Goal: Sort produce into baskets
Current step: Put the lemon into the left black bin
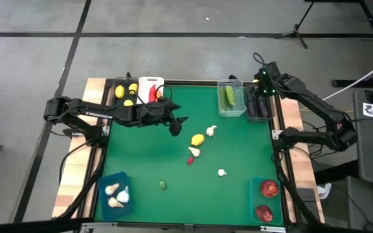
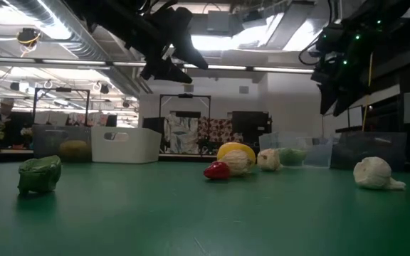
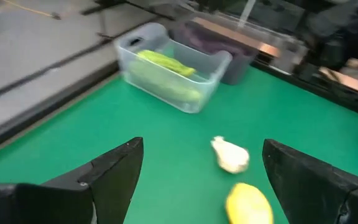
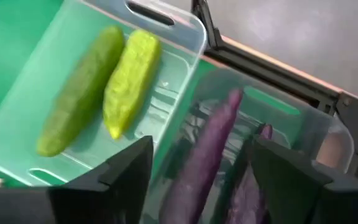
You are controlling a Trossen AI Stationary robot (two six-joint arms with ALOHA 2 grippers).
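Note:
My right gripper (image 1: 261, 92) (image 4: 202, 149) hangs open over the dark basket (image 1: 259, 109) at the table's far right. Two purple eggplants (image 4: 210, 149) lie in that basket below and between its fingers. Beside it, the clear basket (image 1: 232, 98) holds two green cucumbers (image 4: 98, 87). My left gripper (image 1: 177, 124) (image 3: 197, 180) is open above the mat's middle, with nothing between its fingers. On the mat beyond it lie a yellow lemon (image 1: 197, 139) (image 3: 248, 204) and a white garlic bulb (image 1: 211, 131) (image 3: 231, 155).
More garlic (image 1: 194, 152) (image 1: 221, 172), a red chili (image 1: 190, 160) and a small green piece (image 1: 162, 185) lie loose on the mat. Far left stand a lemon basket (image 1: 119, 83) and a white basket (image 1: 150, 80). Teal baskets (image 1: 103, 188) (image 1: 254, 194) fill the near corners.

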